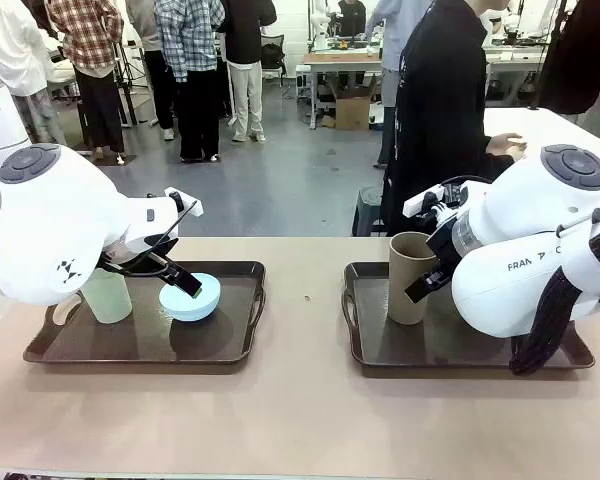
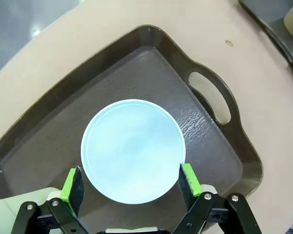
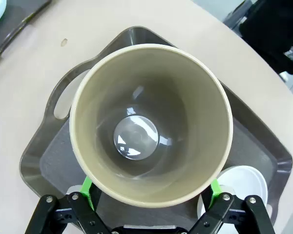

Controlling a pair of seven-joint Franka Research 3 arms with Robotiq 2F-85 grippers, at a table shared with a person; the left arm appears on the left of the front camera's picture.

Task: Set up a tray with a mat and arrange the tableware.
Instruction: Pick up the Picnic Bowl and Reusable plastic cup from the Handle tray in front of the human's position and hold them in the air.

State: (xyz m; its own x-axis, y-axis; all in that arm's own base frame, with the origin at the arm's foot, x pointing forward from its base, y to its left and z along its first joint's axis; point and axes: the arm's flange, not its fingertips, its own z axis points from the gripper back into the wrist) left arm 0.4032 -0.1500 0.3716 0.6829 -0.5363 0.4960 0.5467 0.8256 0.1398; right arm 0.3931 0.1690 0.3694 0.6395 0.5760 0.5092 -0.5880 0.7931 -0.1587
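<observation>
At the left of the front view, a green tumbler (image 1: 107,295) stood on a tray (image 1: 230,352). Beside it a blue bowl (image 1: 192,300) sat between the left gripper's (image 2: 131,178) spread jaws; I could not tell whether they pinched it. At the right, on the other tray (image 1: 470,348), the right gripper's (image 3: 151,189) jaws clamped the brown tumbler (image 1: 410,280), with a white bowl (image 3: 245,183) just beside it.

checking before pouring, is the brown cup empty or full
Empty: the right wrist view looks straight into the brown cup and shows its bare, shiny bottom, nothing inside.
</observation>
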